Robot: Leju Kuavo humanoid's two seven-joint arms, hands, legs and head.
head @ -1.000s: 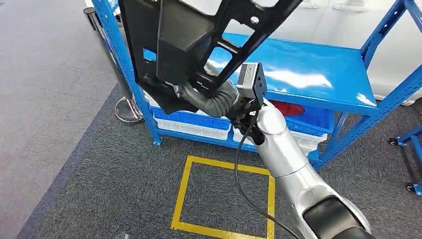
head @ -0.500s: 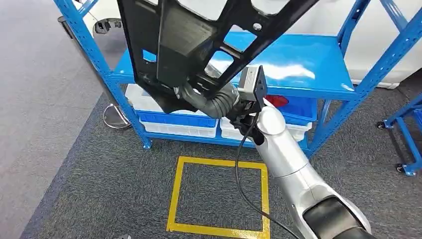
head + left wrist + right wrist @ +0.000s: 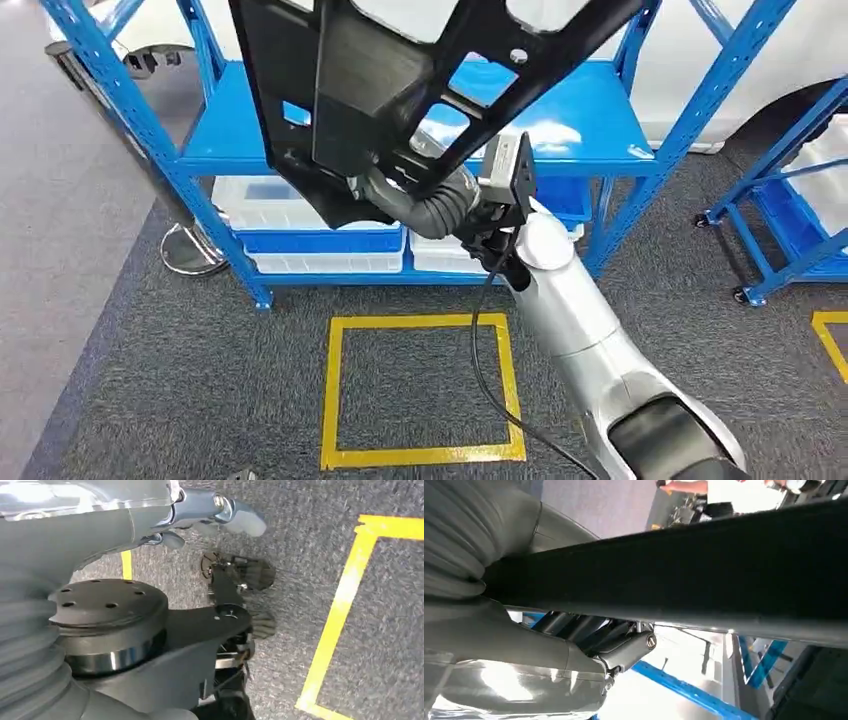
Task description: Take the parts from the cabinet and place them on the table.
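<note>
We are in the carrying step, our right hand [image 3: 372, 190] gripping the black part [image 3: 400, 80] raised before the blue cabinet [image 3: 560, 130], our left hand [image 3: 200, 517] hanging slack-fingered and empty; next we must find the table.

The large part [image 3: 400, 80] looked like matt black moulded plastic, and the right hand [image 3: 385, 190] gripping it wore a grey ribbed cover with a rubbery look, behind which the arm [image 3: 580, 320] was smooth, shiny silver metal. The shelving [image 3: 560, 130] was glossy blue painted metal that caught the light, holding pale plastic bins [image 3: 300, 215]. The floor [image 3: 200, 400] was rough grey carpet marked with smooth yellow tape [image 3: 420, 322].
</note>
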